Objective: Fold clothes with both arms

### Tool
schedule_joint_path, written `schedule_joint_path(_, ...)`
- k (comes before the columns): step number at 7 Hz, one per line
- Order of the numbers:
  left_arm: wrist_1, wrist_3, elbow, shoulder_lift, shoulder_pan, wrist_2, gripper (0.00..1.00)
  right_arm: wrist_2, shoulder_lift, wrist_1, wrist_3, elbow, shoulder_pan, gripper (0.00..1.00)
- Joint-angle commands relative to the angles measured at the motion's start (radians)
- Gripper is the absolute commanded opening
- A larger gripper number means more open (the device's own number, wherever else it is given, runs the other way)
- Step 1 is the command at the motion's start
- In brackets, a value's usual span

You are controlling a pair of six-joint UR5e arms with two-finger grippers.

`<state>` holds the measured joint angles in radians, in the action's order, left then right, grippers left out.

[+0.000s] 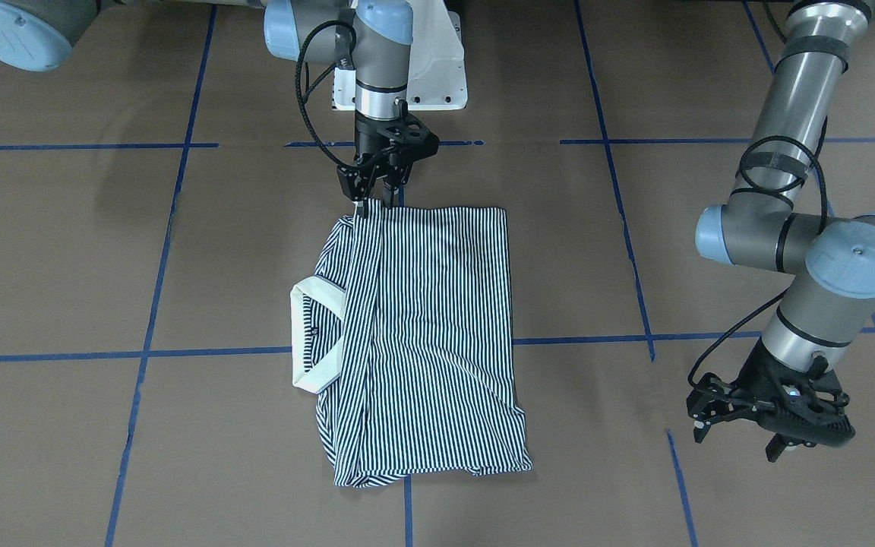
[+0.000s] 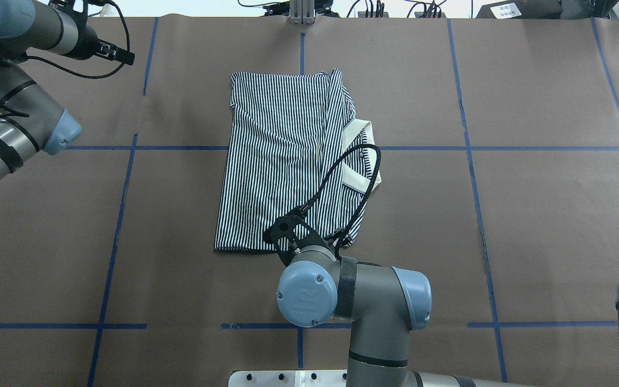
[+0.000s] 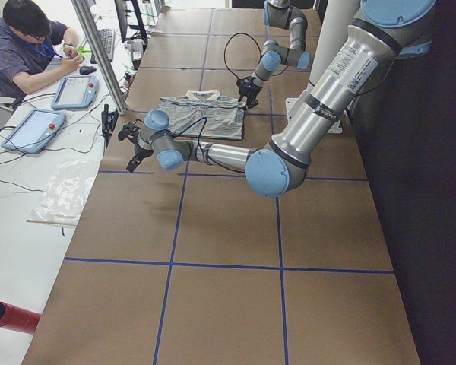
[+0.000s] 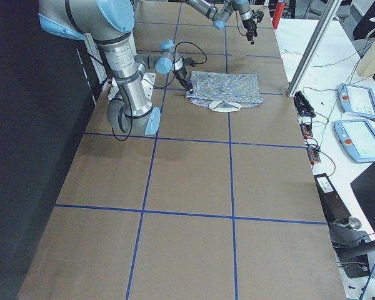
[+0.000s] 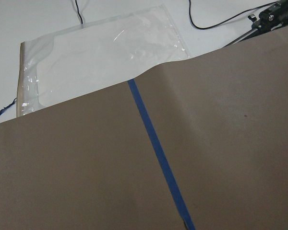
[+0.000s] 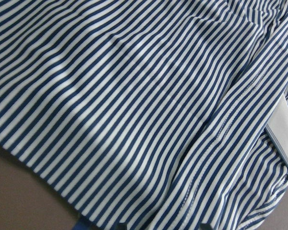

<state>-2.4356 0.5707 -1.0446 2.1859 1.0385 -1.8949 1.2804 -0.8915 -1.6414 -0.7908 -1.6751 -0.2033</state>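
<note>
The striped polo shirt (image 1: 422,319) lies folded into a rough rectangle on the brown table, its cream collar (image 1: 316,334) sticking out on one side. In the overhead view the shirt (image 2: 282,161) sits at the table's middle, collar (image 2: 360,156) to the right. My right gripper (image 1: 377,201) points down at the shirt's robot-side edge, fingers apart, tips at the cloth. Its wrist view is filled by the shirt's (image 6: 134,105) stripes. My left gripper (image 1: 737,444) hovers open and empty far off to the shirt's side, near the table's far edge (image 2: 127,55).
Blue tape lines (image 1: 407,349) grid the brown paper. The white pedestal (image 1: 422,68) stands behind the shirt. Beyond the far edge are a clear plastic bag (image 5: 101,52), tablets (image 3: 30,129), cables and a seated person (image 3: 30,46). A red tube (image 3: 11,315) lies off the table.
</note>
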Motion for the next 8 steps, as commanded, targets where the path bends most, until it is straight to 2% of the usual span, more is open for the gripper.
schedule_joint_path(1, 0.000, 0.000, 0.000, 0.000, 0.000, -0.001, 1.00, 0.000, -0.001, -0.002, -0.001, 0.000, 0.007, 0.52)
schedule_joint_path(2, 0.000, 0.000, 0.000, 0.000, 0.000, 0.000, 1.00, 0.000, 0.000, -0.024, 0.001, -0.002, 0.007, 0.23)
schedule_joint_path(3, 0.000, 0.000, 0.000, -0.002, 0.000, -0.001, 1.00, -0.001, -0.012, -0.069, 0.001, -0.038, 0.007, 0.00)
schedule_joint_path(5, 0.000, 0.000, 0.000, -0.002, 0.000, -0.001, 1.00, -0.001, -0.035, -0.121, 0.001, -0.107, 0.005, 0.00)
schedule_joint_path(8, 0.000, 0.028, -0.009, -0.008, -0.003, -0.001, 1.00, -0.004, -0.162, -0.118, -0.051, -0.186, 0.001, 0.00)
